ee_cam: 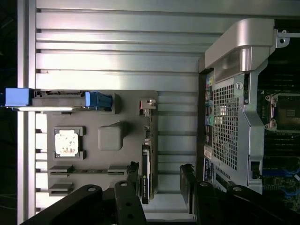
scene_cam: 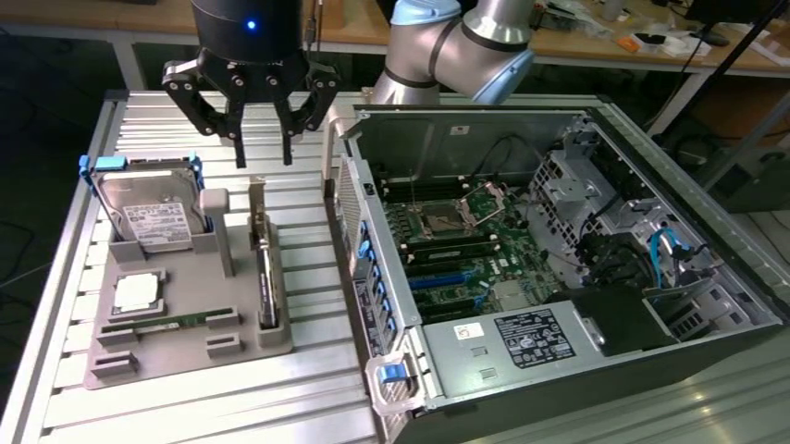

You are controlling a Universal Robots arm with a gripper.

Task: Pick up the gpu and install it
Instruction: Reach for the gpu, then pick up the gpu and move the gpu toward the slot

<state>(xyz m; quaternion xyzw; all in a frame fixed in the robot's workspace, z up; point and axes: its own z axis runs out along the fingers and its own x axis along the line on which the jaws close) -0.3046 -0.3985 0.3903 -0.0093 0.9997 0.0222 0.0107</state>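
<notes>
So here's where it's at: the black robot gripper (scene_cam: 263, 159) hangs in the upper left of the exterior view with its jaws spread apart and nothing between them. It sits above the far end of the grey moulded parts tray (scene_cam: 247, 347), which rests on the ribbed aluminium table (scene_cam: 185, 407). The gpu (scene_cam: 262, 268) is a flat dark card with a silver metal bracket at one end. It's parked on its edge in a slot along the side of the tray nearest the computer, left of centre in the exterior view. In the wrist view you look straight down on the card's thin edge (ee_cam: 146, 161), and the gripper (ee_cam: 160, 168) lines up roughly over it without touching. Also in the tray are the silver hard drive with a white label (scene_cam: 151, 220), the square silver processor chip (scene_cam: 136, 294) and the long narrow green memory stick (scene_cam: 166, 323). The open grey tower case (scene_cam: 432, 139) lies on its side on the exterior view's right, green motherboard (scene_cam: 457, 250) exposed. As far as I can make out, no card is plugged in yet. My read: basically nothing's done, neither the pick-up nor the install.
</notes>
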